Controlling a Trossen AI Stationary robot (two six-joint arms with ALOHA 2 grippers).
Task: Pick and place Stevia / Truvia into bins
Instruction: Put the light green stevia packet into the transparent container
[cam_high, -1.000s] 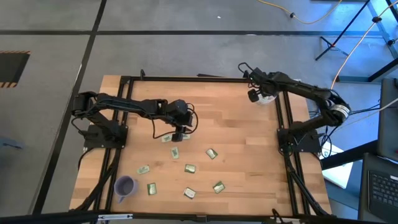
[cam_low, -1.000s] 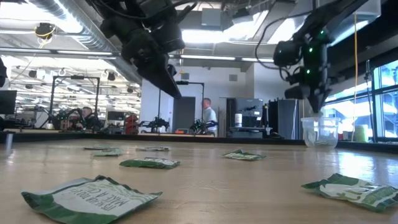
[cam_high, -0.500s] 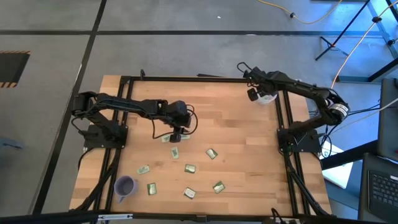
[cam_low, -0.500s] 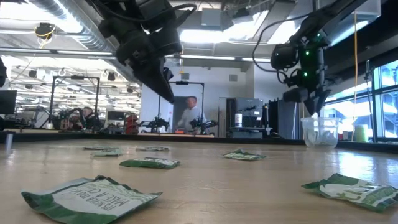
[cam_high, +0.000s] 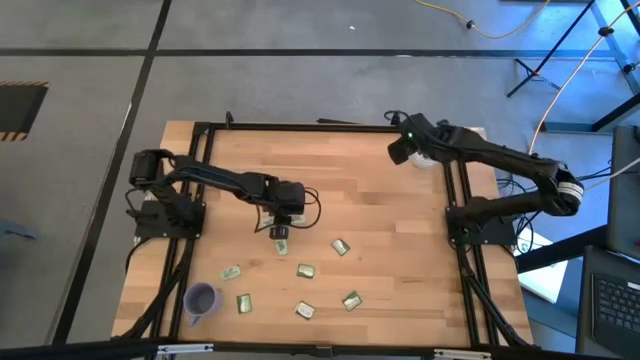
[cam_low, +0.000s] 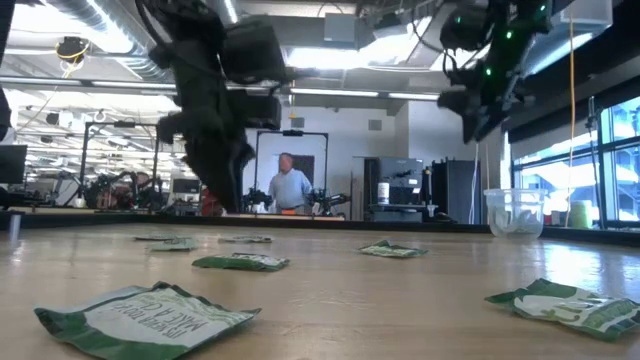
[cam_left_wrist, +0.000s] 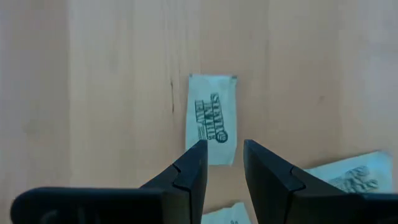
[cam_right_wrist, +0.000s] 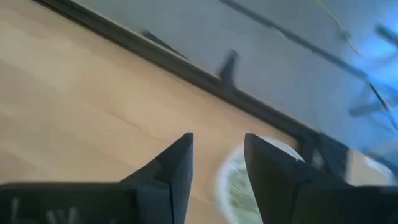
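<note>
The left gripper is hanging low over the middle of the table, at the centre-left of the high view. Its fingers are parted, with a narrow gap between them and nothing in it. Just ahead of the tips, in the left wrist view, a white sachet is lying flat on the wood, its long axis running straight away from the gripper and its printed text running along that length. Corners of 2 more sachets are peeking in at the lower edge of that view.

In the high view, more green sachets are lying scattered across the lower middle of the table, among them one turned diagonally and one near the bottom. The purple cup is standing at the lower left.

The right gripper is hovering at the upper right of the table, its fingers apart and empty. The translucent white cup is standing just beside it, at the table's far right corner, with sachets visible inside.
</note>
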